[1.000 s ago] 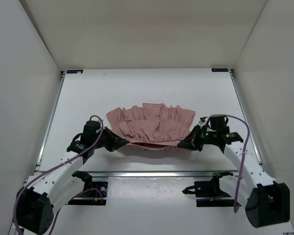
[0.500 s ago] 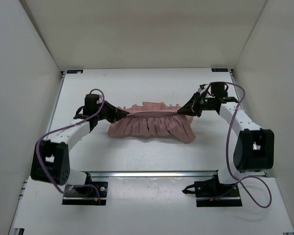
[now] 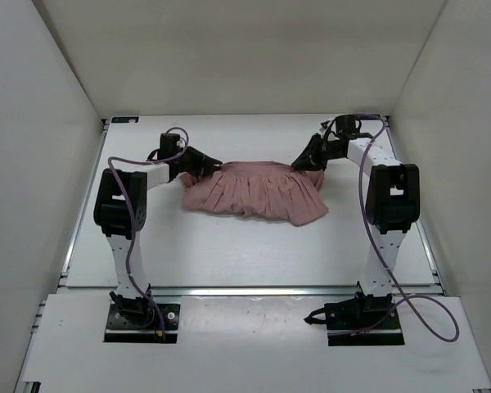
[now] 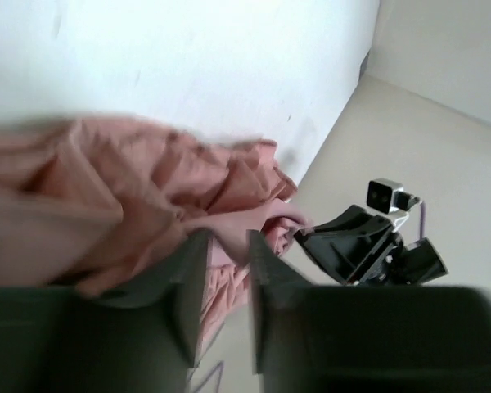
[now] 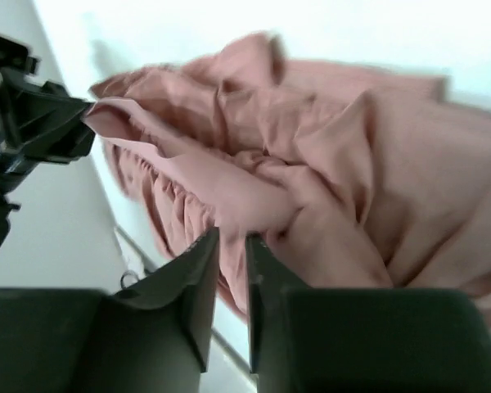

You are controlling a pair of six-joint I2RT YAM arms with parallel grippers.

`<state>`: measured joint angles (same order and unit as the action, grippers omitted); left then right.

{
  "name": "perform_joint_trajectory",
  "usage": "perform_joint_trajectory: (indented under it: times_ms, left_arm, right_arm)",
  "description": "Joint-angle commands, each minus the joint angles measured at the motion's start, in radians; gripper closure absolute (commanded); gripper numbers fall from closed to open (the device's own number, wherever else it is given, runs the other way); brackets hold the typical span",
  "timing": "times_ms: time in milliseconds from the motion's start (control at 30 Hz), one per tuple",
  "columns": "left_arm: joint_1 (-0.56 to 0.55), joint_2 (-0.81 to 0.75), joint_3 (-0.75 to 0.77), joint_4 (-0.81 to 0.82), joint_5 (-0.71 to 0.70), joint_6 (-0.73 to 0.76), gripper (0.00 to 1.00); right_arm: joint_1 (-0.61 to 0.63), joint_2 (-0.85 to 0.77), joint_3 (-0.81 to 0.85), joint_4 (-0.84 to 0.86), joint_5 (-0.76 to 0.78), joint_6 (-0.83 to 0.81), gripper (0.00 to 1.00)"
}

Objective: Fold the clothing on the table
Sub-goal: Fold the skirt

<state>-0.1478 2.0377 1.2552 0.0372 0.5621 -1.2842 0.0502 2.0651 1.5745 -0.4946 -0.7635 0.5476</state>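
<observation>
Clothing blurred and cut off at the left edge; fingers out of focus, cropped below.

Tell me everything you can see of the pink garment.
The clothing is a dusty-pink, soft-looking, wrinkled garment with gathered ruffled pleats. It lies spread wide across the middle of the white table, its straight far edge running between the left gripper and right gripper, pleats fanning toward the near side. Fabric sits at both grippers' narrowly parted fingertips; whether they grip it is unclear.

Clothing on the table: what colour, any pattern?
The clothing is plain dusty pink, no print, only gathered pleats; top external view shows it best.
</observation>
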Motion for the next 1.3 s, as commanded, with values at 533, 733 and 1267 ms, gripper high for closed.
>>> perform_joint_trajectory:
  times_ms: [533, 733, 1267]
  left_arm:
    - [0.099, -0.203, -0.112, -0.099, 0.087, 0.322, 0.36]
    - [0.068, -0.159, -0.151, -0.151, 0.076, 0.407, 0.37]
    - [0.043, -0.057, -0.076, -0.315, -0.079, 0.523, 0.36]
  right_arm:
    - [-0.09, -0.342, -0.333, 0.051, 0.213, -0.149, 0.18]
    - [-0.062, -0.378, -0.453, 0.091, 0.27, -0.172, 0.01]
    - [0.115, -0.08, -0.268, 0.086, 0.285, -0.178, 0.36]
